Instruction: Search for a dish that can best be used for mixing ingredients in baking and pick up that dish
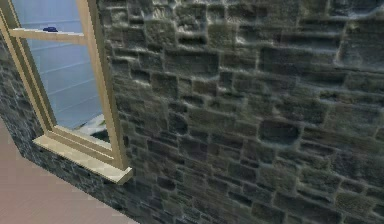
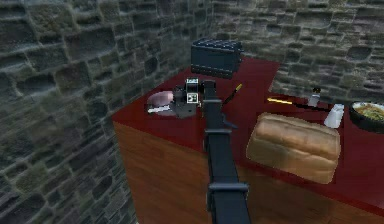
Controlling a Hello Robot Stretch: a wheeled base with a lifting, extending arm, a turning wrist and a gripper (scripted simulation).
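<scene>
A stone wall [image 1: 250, 110] stands ahead of me. My arm [image 2: 222, 150] reaches over the red table [image 2: 255, 76], with a loaf [image 2: 293, 145] to its right and a toaster [image 2: 215, 57] beyond. The pale bowl [image 2: 157, 100] sits by the table's left edge, just left of my gripper [image 2: 177, 101]. I cannot tell whether I hold anything. I judge there is little room before that edge.

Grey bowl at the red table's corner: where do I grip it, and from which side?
Likely the rim of the bowl on the side nearest the end effector, coming from above: it sits upright, low and wide, so the thin rim is the only graspable edge.
</scene>
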